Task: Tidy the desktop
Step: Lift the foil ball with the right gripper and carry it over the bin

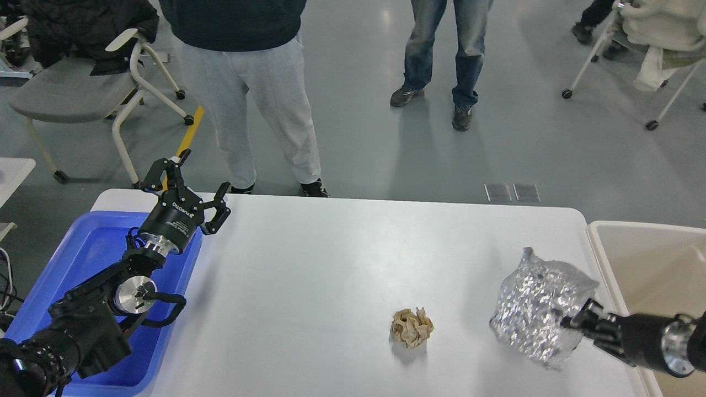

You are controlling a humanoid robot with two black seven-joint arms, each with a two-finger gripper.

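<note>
Desktop [309, 286] is big and white, and it fills the middle of the view. On it sits a small brown paper ball [412, 327], and a shiny silver bag [538, 306] is held up above the desktop. The paper ball is near the bag, just to its left. A blue tray [88, 248] lies at the desktop's left end, and a beige bin [645, 259] stands at its right end.

The left gripper [193, 184] is raised over the far left corner of the desktop, by the tray, with its fingers spread wide and nothing in them. It is well apart from the ball and the bag.

The right gripper [573, 321] comes in from the right, over the desktop. Its tips press into the bag's side and pinch it.
</note>
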